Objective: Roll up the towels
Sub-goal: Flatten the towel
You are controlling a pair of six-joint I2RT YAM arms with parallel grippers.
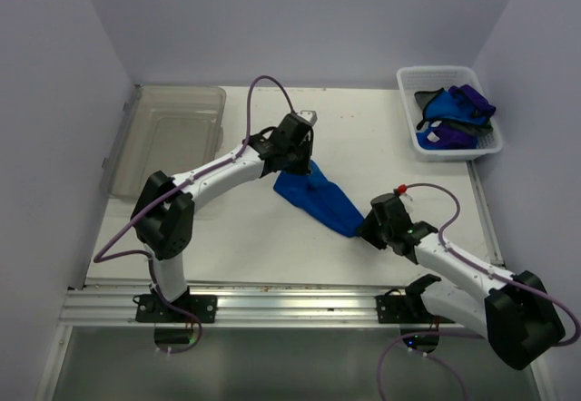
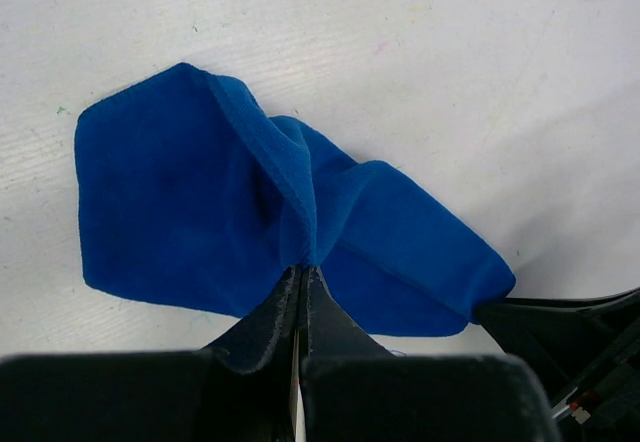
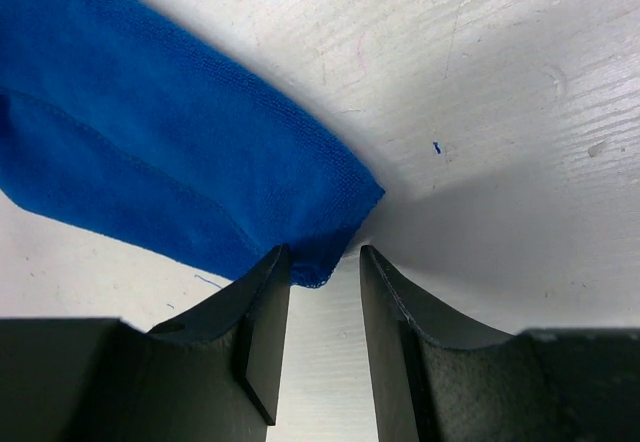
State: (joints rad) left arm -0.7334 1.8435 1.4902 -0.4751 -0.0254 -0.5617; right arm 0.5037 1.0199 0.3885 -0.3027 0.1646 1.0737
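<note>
The blue towel (image 1: pixel 318 200) sits around the middle of the counter (image 1: pixel 254 247), running slantwise from a raised end toward the far left down to a corner lying on the surface toward the near right. My left hand (image 2: pixel 303 270) has its fingers pressed together on that raised end, pinching a gathered fold of cloth. My right hand (image 3: pixel 325 257) is spread, low over the counter, and the free corner just touches the inner face of one finger without being gripped. As I read it, the job right now is getting this towel stretched out flat so it can be rolled. To do that well I'd slide the right hand a little further in so the corner sits fully between the fingers, then close on the hem rather than the very tip, which looks likely to slip out. Then I'd draw the two hands apart gently, keeping the cloth low so it lays down without twisting. The left pinch has taken up a ridge in the middle of the edge rather than a clean corner, so I'd expect to re-grip there. The towel itself is bright royal blue, soft and fuzzy, with a stitched hem. It is creased into a fan from the left pinch and folded over on itself lengthwise near the right hand. More towels (image 1: pixel 454 111), blue and purple, are heaped in a white basket (image 1: pixel 454 155) at the counter's far right corner, and a clear bin (image 1: pixel 172 138) stands at the far left corner.
</note>
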